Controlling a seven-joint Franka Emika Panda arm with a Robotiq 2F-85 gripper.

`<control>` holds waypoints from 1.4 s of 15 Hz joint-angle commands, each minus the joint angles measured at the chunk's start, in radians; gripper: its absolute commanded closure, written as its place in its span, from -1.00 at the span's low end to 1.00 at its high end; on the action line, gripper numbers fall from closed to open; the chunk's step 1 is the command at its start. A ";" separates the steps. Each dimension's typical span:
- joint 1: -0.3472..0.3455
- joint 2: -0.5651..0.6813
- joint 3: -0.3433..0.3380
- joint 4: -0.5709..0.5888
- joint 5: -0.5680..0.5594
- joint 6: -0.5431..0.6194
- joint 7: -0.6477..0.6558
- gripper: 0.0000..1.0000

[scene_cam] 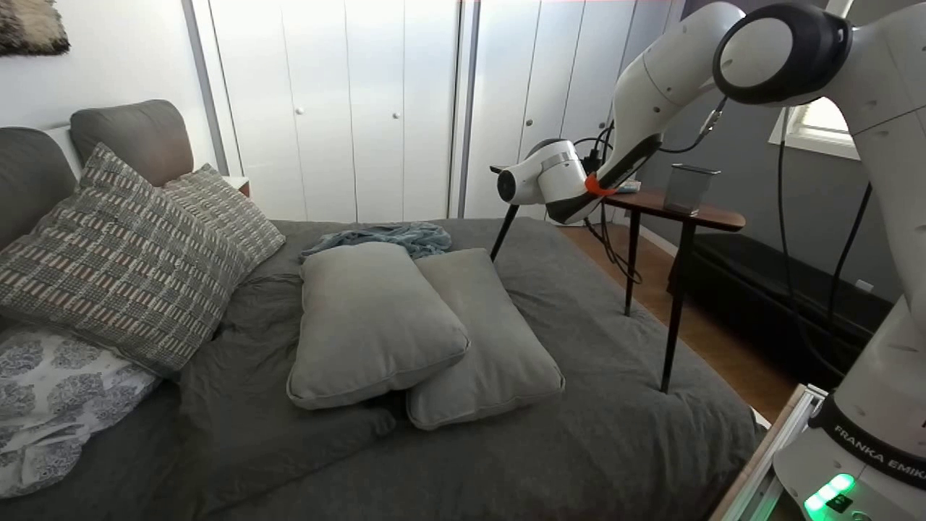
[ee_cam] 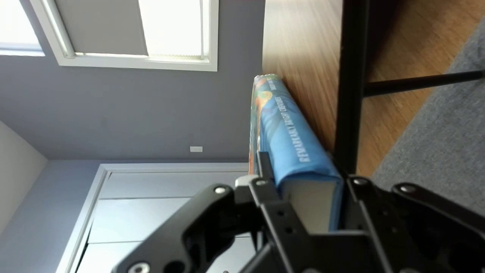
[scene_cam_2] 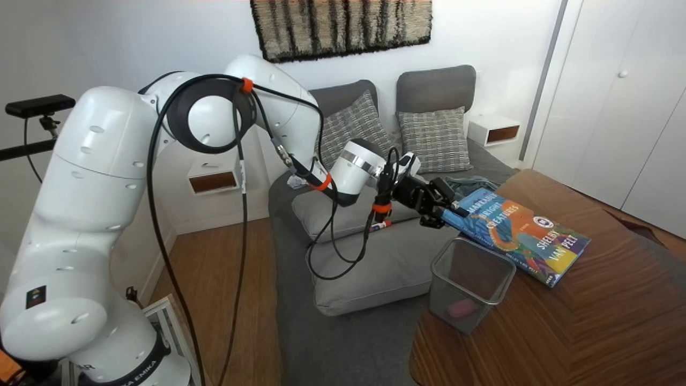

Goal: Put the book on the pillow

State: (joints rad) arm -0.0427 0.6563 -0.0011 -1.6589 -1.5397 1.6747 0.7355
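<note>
The book [scene_cam_2: 517, 230] has a blue and orange cover and lies cover up over the wooden table, one end past its edge. Its spine shows in the wrist view [ee_cam: 290, 125], and a thin side shows in an exterior view [scene_cam: 628, 187]. My gripper [scene_cam_2: 447, 209] has its fingers on both faces of the book's end, close against it, also in the wrist view [ee_cam: 308, 180]. Two plain grey pillows overlap on the bed, an upper pillow [scene_cam: 376, 322] and a lower pillow [scene_cam: 492, 347]. The lower pillow also shows beside the table [scene_cam_2: 375, 268].
A clear container [scene_cam_2: 471, 279] with a pink thing inside stands on the table [scene_cam_2: 616, 305] beside the book. Patterned pillows [scene_cam: 137, 260] lean at the bed's head. A blue cloth [scene_cam: 405, 235] lies behind the grey pillows on the bed [scene_cam: 579, 449]. Cables hang from my arm.
</note>
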 commanded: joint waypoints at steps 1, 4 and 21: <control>0.034 -0.025 -0.009 0.009 -0.001 -0.031 -0.001 0.80; 0.079 -0.076 -0.010 -0.031 -0.047 -0.053 0.038 0.80; 0.109 -0.514 0.116 -0.374 -0.037 0.610 -0.002 0.80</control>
State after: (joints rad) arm 0.1056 0.2153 0.1333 -1.9585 -1.5759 2.1333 0.8042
